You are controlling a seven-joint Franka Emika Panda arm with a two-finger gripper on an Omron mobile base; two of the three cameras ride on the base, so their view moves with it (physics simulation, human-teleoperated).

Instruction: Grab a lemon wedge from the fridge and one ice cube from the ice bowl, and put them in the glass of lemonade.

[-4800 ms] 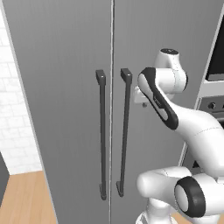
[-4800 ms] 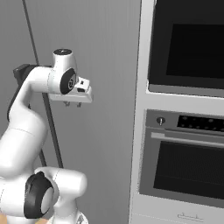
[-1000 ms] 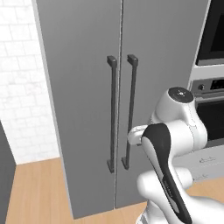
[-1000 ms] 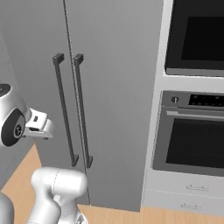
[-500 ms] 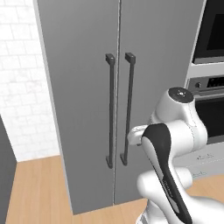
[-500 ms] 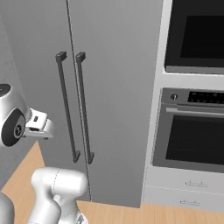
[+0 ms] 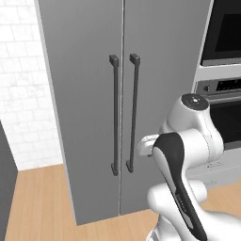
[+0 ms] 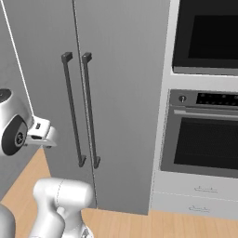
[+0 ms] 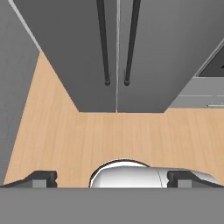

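we're parked in front of the fridge (image 7: 122,94), both doors shut, seam running straight down the middle. its two dark bar handles (image 7: 124,113) hang vertical, one on each side of the seam, close together but apart. in the right base view the same pair sits left of centre, and the black built-in oven (image 8: 204,135) stands just right of the fridge, with a second dark oven window (image 8: 207,42) above it and white drawers (image 8: 197,195) below.

in the hand view we're looking down: the lower ends of the handles, the bottom edge of the fridge (image 9: 118,52) and the wooden floor (image 9: 87,140) in front of it. the gripper (image 9: 111,178) has its fingers (image 9: 41,178) spread wide, one tip at each side of the bottom of that view, nothing between them (floor and part of our own white body behind the gap).

in the left base view the arm (image 7: 188,155) is folded up low right, its wrist near the lower part of the right handle but not touching it. a white brick wall (image 7: 23,94) runs left of the fridge.

lemon wedge, ice bowl and glass: we can't tell where they are, fridge doors hide the inside.
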